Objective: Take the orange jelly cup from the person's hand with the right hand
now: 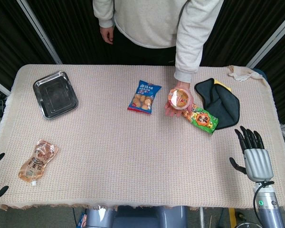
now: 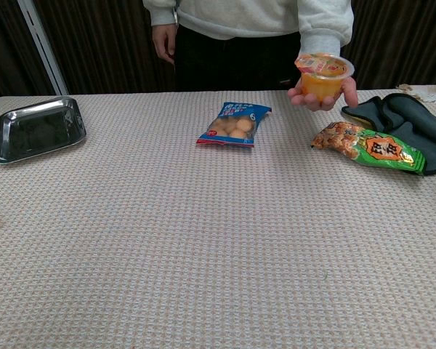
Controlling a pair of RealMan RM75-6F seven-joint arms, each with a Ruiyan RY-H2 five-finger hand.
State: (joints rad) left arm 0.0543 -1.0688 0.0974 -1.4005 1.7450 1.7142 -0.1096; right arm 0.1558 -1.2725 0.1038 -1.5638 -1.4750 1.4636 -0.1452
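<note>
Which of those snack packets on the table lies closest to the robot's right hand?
The green snack packet, beside the dark cloth, lies nearest the right hand; the blue packet and the brown pouch lie further left.

Orange jelly cup (image 1: 179, 98) (image 2: 323, 77): clear plastic, printed foil lid, sealed, upright w/ slight tilt. Cradled from below in person's hand (image 1: 176, 107) (image 2: 321, 95), raised above table, just beside green snack bag (image 1: 204, 119) (image 2: 370, 146).

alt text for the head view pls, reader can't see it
A person's hand holds out an orange jelly cup over a cloth-covered table, while the robot's right hand waits open near the table's right edge, well short of the cup. Also on the table: a blue snack bag, green snack bag, dark cloth, metal tray and brown pouch.
</note>
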